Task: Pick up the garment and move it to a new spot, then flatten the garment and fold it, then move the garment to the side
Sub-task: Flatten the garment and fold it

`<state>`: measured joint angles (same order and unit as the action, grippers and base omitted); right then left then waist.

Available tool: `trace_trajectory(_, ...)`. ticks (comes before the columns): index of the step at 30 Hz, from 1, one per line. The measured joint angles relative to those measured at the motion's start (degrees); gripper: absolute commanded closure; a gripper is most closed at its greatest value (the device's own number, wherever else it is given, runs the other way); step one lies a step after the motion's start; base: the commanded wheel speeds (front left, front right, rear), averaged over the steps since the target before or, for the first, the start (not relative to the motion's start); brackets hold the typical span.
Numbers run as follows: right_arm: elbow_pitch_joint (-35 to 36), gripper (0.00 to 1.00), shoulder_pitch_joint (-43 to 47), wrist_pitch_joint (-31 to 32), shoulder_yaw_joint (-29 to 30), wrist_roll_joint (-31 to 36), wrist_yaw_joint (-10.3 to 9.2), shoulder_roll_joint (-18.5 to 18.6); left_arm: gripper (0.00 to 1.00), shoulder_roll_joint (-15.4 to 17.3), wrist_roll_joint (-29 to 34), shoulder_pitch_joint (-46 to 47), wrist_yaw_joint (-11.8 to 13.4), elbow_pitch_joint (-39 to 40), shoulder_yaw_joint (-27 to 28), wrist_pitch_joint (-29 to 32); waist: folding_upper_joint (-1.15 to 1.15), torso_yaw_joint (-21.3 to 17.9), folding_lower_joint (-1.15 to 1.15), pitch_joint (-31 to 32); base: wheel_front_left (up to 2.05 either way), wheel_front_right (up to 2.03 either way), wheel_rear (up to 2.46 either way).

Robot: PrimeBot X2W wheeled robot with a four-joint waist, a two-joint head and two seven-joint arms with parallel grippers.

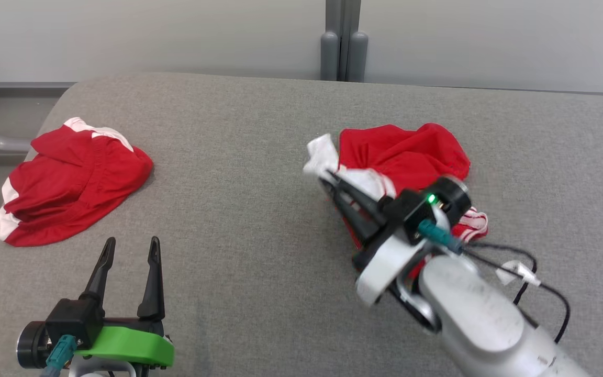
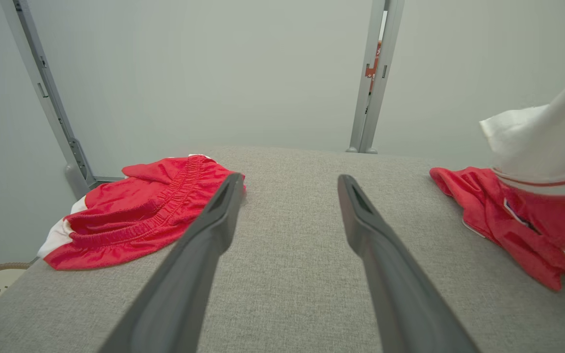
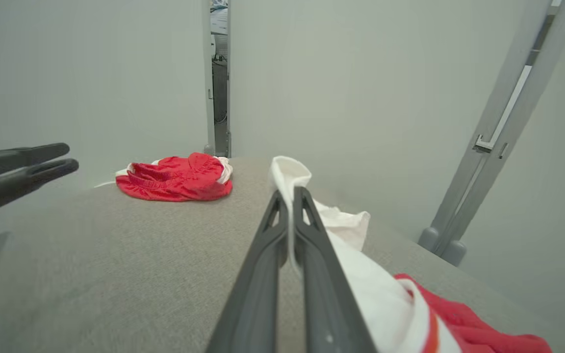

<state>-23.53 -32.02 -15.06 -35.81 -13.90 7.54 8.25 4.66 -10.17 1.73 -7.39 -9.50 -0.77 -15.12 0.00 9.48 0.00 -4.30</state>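
Two red-and-white garments lie on the grey table [image 1: 259, 157]. One is a pair of shorts [image 1: 71, 183] at the left of the head view. The other is the crumpled garment [image 1: 406, 152] right of centre, which is judged to be the one being worked.

The right gripper [image 1: 328, 179] has its fingers pressed together on a white edge of that garment. In the right wrist view a tuft of white cloth pokes up past the closed tips. The left gripper [image 1: 131, 242] sits at the lower left of the head view, fingers spread wide with nothing between them, well apart from both garments.

From the pinch point, the red bulk runs toward the right and lower right of the head view, back along the right arm and partly beneath its wrist. Any carry therefore drags the heap behind the fingers, and the right arm is clearly the nearer one.

The wrist and forearm hide the garment's lower part. How deep the cloth sits in the pinch cannot be judged, nor whether the bulk rests on the table. The garment's printed markings are cut off at the edge of the left wrist view.
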Motion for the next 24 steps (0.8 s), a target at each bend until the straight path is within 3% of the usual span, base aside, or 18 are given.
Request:
trace_trajectory(8,1.2,1.00,10.2,0.0,-13.1,-3.7,-0.01,0.3,0.00,0.1,-0.1,-0.2,0.0,-0.1,0.4,0.0,0.00,0.4,0.00,0.2,0.00,0.00,0.00)
trace_trajectory(11,1.3,0.99,12.9,0.0,-15.3,-5.1,0.00,0.5,0.00,0.1,-0.1,-0.5,0.0,-0.1,0.6,0.0,0.00,0.1,0.00,0.4,0.00,0.00,0.00)
trace_trajectory(12,1.4,0.85,13.2,0.0,-15.4,-5.5,0.00,0.6,0.00,0.1,-0.1,-0.6,0.0,-0.1,0.7,0.0,0.00,0.0,0.00,0.4,0.00,0.00,0.00)
trace_trajectory(13,1.5,0.60,13.4,0.0,-15.0,-5.8,0.00,0.7,0.00,0.1,-0.1,-0.6,0.0,-0.1,0.7,0.0,0.00,-0.2,0.00,0.5,0.00,0.00,0.00)
trace_trajectory(14,1.9,0.01,13.5,0.0,-14.6,-6.2,0.00,0.8,0.00,0.1,-0.1,-0.6,0.0,-0.1,0.8,0.0,0.00,-0.5,0.00,0.6,0.00,0.00,0.00)
trace_trajectory(19,4.7,0.00,13.9,0.0,-8.9,-6.4,0.00,1.2,0.00,0.0,0.0,-1.0,0.0,0.0,0.9,0.0,0.00,-1.7,0.00,0.9,0.00,0.00,0.00)
trace_trajectory(24,6.4,0.00,14.4,0.0,2.1,-5.2,0.00,2.6,0.00,-0.2,0.2,-1.2,0.0,0.4,1.0,0.0,0.00,-2.8,0.00,1.2,0.00,0.00,0.00)
